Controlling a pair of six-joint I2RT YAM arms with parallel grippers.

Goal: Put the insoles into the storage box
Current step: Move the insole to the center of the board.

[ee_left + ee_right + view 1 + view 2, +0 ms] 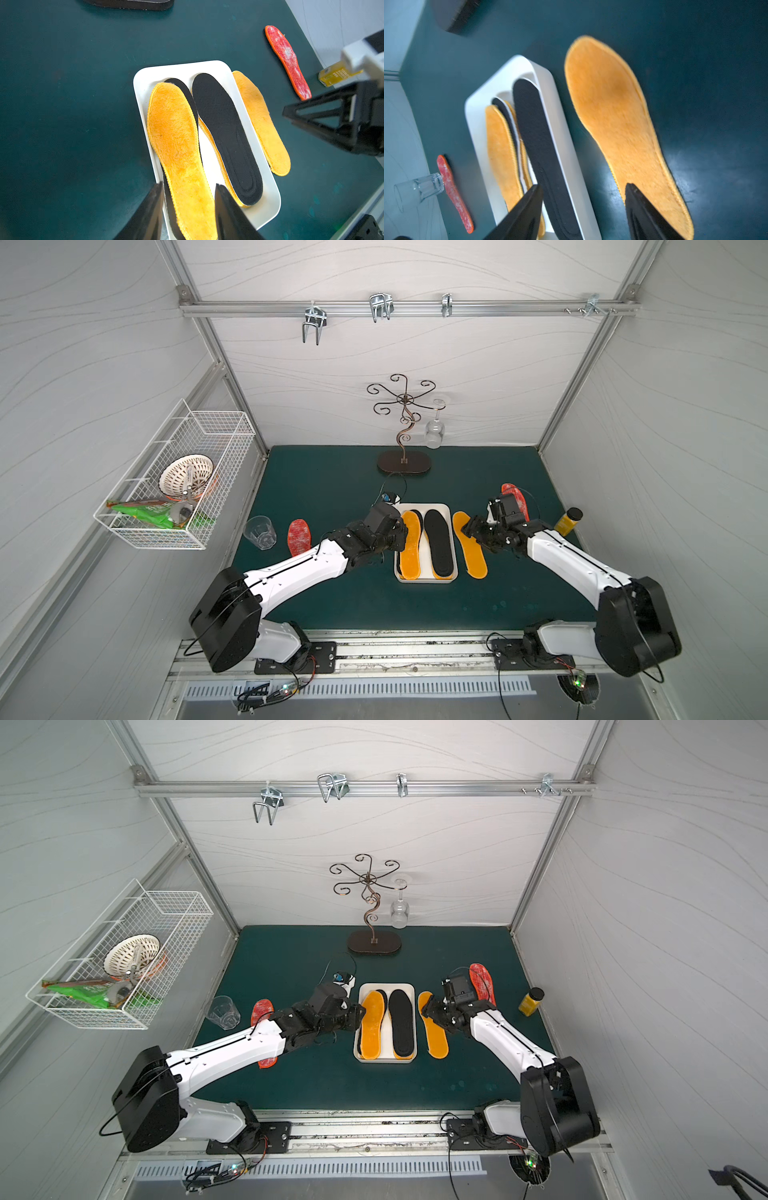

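Left gripper [188,185] hovering over orange insole [172,128] in storage box [143,76], jaws parted; not gripping. Right gripper [584,185] hovering, jaws spread, over loose orange insole [616,116] lying at box's 3 o'clock.

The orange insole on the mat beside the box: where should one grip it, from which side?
The orange insole lies flat on the mat; one long edge runs close to the storage box wall. Pinch the other long edge, coming from above.
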